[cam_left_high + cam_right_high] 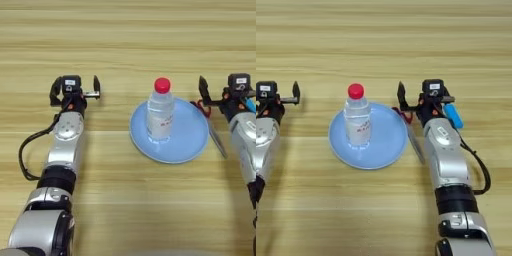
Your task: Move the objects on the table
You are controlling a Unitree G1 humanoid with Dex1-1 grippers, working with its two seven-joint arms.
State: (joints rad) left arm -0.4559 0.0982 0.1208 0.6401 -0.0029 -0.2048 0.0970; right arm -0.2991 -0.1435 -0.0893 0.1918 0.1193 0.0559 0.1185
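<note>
bottle (160, 112) upright on blue plate (192, 145) | left jaws (75, 89) open | right jaws (423, 97) open beside plate rim

A wide light-brown wooden table (125, 35), marked by horizontal plank-like grain stripes, fills the whole view. A round light-blue plate (387, 145) is set directly on the table near the middle. Just right of the plate, scissors with red handles (405, 116) are laid flat on the wood, the grey blade (416, 145) pointing toward the near edge of the table. Further right of the plate, a small light-blue rectangular block (455, 115) is laid on the table.
</note>
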